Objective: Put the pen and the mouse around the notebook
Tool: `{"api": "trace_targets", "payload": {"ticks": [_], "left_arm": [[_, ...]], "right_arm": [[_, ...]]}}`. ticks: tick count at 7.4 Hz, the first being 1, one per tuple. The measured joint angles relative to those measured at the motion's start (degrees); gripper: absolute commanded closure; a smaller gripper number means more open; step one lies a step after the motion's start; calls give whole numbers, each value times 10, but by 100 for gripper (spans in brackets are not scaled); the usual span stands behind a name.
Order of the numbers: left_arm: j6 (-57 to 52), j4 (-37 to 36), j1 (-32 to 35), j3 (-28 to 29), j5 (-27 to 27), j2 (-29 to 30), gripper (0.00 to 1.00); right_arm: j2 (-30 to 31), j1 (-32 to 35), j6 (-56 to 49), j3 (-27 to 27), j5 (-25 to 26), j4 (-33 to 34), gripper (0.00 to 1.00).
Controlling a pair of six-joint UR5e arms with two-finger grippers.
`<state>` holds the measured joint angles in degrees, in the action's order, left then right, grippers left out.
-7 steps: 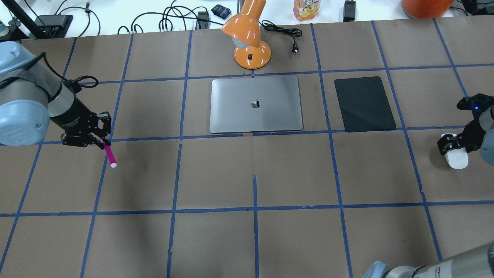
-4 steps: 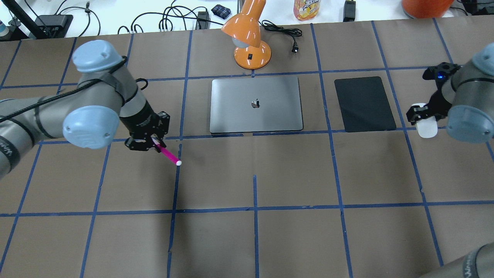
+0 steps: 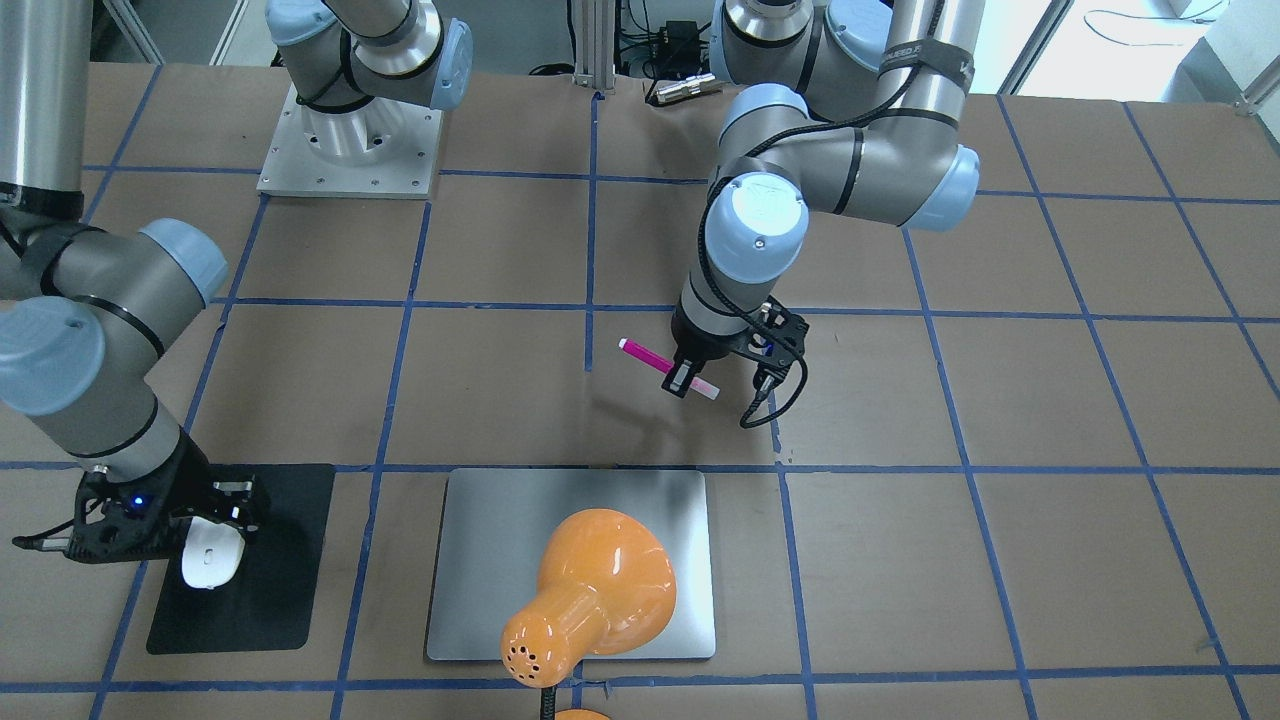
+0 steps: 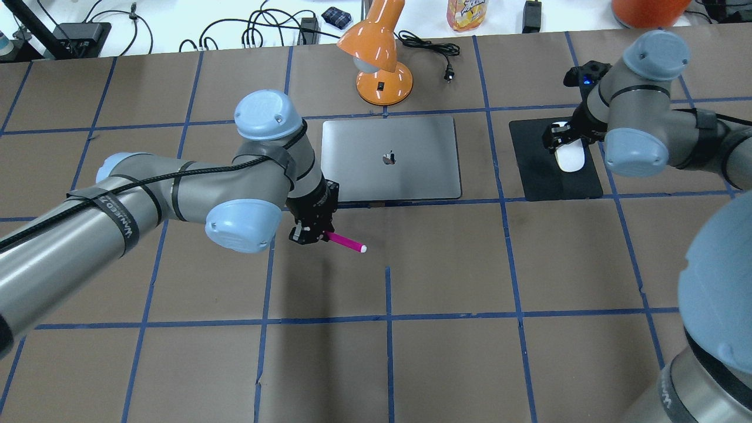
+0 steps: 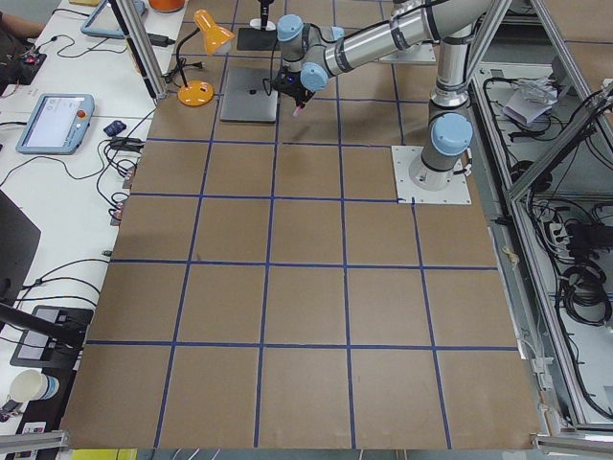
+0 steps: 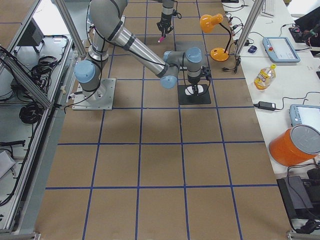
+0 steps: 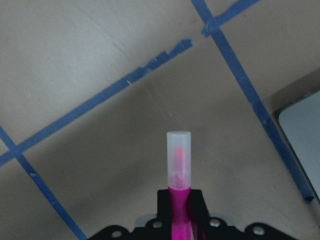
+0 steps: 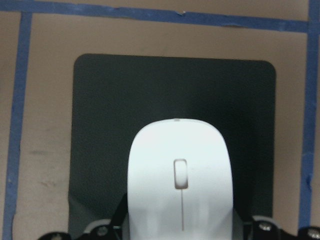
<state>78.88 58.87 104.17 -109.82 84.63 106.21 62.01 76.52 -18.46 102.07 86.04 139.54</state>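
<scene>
The left gripper (image 4: 310,230) is clamped on the pen (image 4: 343,241), held just off the notebook's (image 4: 411,182) near left corner. The pen is nearly level, its long axis roughly along that near edge, its pale capped end pointing to the robot's left. The right gripper (image 4: 566,144) grips the mouse (image 4: 570,160) over the black mat (image 4: 540,176), its length running toward the table's (image 4: 446,352) far edge.

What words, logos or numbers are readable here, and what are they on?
Apple logo, no words: on the notebook.
White lettering on the left arm's black strap: too blurred to read.
Label on the yellow bottle: too blurred to read.
Nothing else readable.
</scene>
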Motion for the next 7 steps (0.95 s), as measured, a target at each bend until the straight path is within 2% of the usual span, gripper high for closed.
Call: {"api": "trace_targets", "payload": {"ticks": [2,3,5,6,7], "left_arm": [[124,-11,52,18,-1,29,97],[172,-13,68,27,-2,43,90],[223,-13,88,33,-1,66,83],[229,-13,94,34,1,72,70],[231,-13,97,34,3,74,50]], "right_arm": [[-27,10,5,-11,3,0,50],[-30,10,8,-12,13,-2,1],[-29,10,20,-18,22,-16,0],[-26,10,25,-21,23,-25,0],[-14,9,27,-22,23,-41,0]]}}
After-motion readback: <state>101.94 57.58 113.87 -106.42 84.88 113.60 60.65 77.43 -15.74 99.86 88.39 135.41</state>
